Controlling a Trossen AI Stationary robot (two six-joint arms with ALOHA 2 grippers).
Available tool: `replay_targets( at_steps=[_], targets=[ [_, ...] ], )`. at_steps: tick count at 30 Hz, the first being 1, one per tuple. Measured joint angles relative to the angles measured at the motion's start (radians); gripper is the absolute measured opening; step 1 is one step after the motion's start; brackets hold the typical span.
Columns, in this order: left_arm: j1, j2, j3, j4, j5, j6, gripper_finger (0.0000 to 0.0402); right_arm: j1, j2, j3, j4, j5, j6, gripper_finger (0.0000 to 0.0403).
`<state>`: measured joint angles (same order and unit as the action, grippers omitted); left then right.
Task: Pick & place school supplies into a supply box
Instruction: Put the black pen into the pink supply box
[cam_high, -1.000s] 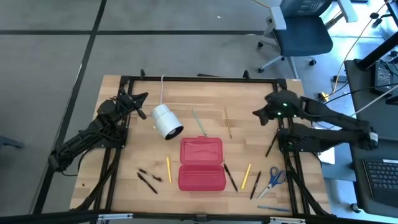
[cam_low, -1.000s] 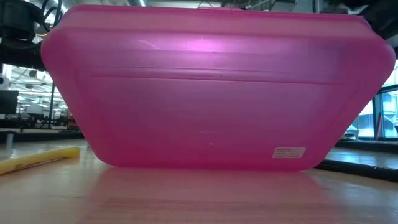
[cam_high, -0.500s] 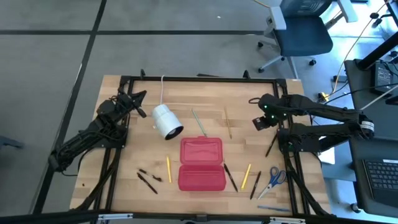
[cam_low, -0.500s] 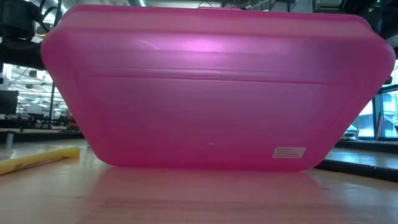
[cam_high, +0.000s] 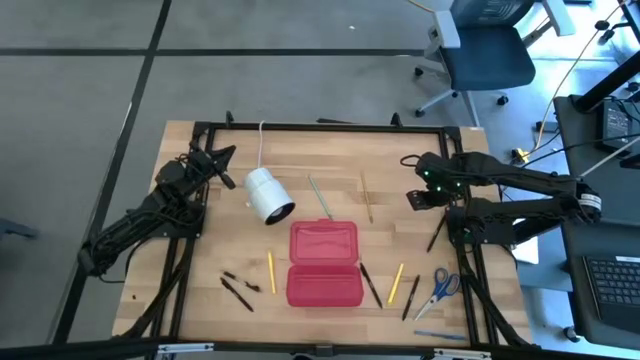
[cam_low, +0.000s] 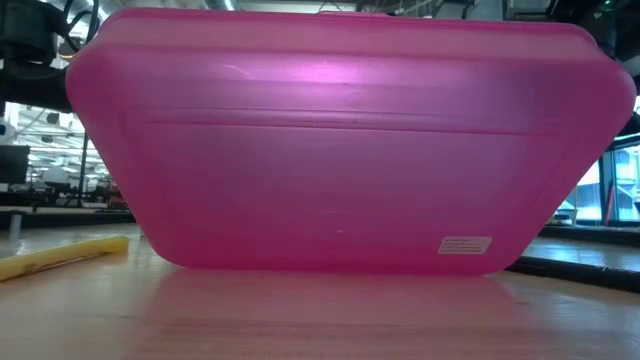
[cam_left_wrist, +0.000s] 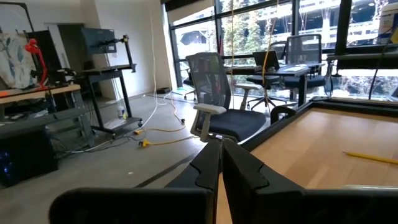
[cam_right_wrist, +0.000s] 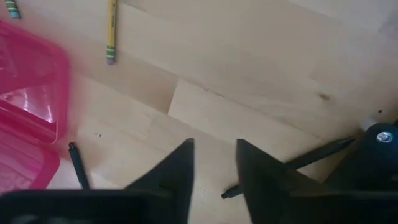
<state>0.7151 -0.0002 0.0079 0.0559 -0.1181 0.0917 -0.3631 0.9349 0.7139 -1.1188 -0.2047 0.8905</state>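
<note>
The high camera looked straight down on the whole wooden table (cam_high: 330, 160), with the red supply box (cam_high: 324, 264) near its front middle. The low camera sat at table height, very close to that box (cam_low: 340, 150), facing its long side level so that it filled most of the view. The left wrist camera looked away from the box, out over a table edge into the room. The right wrist camera pointed down at pens and pencils on the table beside the box (cam_right_wrist: 28, 118), a corner the high view shared.

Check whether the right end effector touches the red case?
Apart. The high view shows bare table between the right end effector and the red case.
</note>
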Motion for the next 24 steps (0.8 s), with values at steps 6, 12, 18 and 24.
replay_targets(
  at_steps=[6, 12, 18, 24],
  targets=[
    [0.0, 0.0, 0.0, 0.0, 0.0, 0.0, 0.0009, 0.009, 0.022, 0.0, -0.005, -0.007, 0.02, 0.0234],
    [0.0, 0.0, 0.0, 0.0, 0.0, 0.0, 0.0013, 0.028, 0.056, 0.0, -0.005, -0.051, 0.024, 0.0264],
    [0.0, 0.0, 0.0, 0.0, 0.0, 0.0, 0.0009, 0.129, 0.139, -0.001, -0.008, -0.07, 0.048, 0.0254],
    [0.0, 0.0, 0.0, 0.0, 0.0, 0.0, 0.0011, 0.258, 0.232, -0.001, -0.008, -0.06, -0.081, 0.0244]
  ],
)
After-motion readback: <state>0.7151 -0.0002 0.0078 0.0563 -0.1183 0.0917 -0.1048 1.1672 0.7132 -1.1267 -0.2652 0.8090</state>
